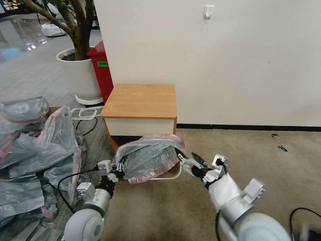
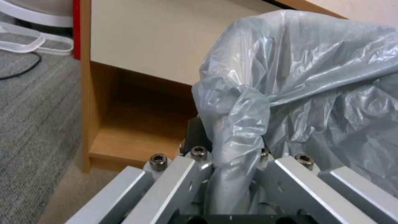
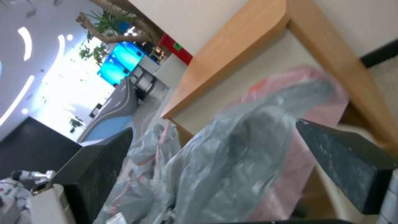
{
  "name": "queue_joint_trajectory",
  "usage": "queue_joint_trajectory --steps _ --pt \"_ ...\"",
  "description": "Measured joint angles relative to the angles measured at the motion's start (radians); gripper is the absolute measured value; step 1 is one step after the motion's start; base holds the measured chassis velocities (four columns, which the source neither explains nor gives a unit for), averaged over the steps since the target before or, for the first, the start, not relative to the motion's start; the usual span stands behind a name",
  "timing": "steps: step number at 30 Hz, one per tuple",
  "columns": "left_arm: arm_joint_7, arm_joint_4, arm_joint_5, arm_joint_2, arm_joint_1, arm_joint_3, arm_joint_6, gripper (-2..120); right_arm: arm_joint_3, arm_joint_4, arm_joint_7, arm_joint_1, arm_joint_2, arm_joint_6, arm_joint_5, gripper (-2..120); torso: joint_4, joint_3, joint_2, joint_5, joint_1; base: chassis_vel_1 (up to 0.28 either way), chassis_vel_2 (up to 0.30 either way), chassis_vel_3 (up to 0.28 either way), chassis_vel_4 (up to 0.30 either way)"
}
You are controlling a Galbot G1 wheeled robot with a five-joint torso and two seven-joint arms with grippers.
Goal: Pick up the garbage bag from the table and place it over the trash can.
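With my left gripper [image 1: 117, 170] clamped on the garbage bag [image 1: 150, 155] and my right gripper [image 1: 189, 160] spread apart at its rim, I fear the thin plastic slipping off the trash can [image 1: 169, 175].

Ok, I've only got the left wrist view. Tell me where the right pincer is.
Observer: The right pincer is open at the right edge of the garbage bag, with plastic between its fingers.
Operator: Now report the trash can.
Observer: The trash can stands on the carpet in front of the nightstand. The bag is draped over its mouth, with a bit of cream rim showing at the right front.
Operator: Describe the bag's edge near my pincer.
Observer: A pink-red band runs along the bag's front edge, starting beside the left pincer.
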Motion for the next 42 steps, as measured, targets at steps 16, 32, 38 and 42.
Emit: queue_joint_trajectory --steps 16,32,38,42 --pt "0.004 -0.012 0.019 -0.012 0.007 -0.002 -0.012 3 -0.130 -0.085 0.015 -0.036 0.074 -0.036 -0.182 100 0.0000 0.000 0.000 0.0001 0.000 0.000 0.000 0.000 0.000" --pt "0.025 -0.039 0.098 -0.009 0.026 0.008 -0.037 3 -0.152 -0.145 0.033 0.026 0.085 -0.047 -0.182 100 0.0000 0.000 0.000 0.0001 0.000 0.000 0.000 0.000 0.000" --pt "0.026 -0.059 0.104 -0.010 0.041 0.009 -0.038 3 -0.157 -0.171 0.000 0.051 0.097 -0.033 -0.161 100 -0.0001 0.000 0.000 0.0002 0.000 0.000 0.000 0.000 0.000" --pt "0.026 -0.063 0.103 -0.010 0.044 0.007 -0.038 3 -0.157 -0.181 -0.010 0.058 0.098 -0.026 -0.158 100 -0.0001 0.000 0.000 0.0002 0.000 0.000 0.000 0.000 0.000"
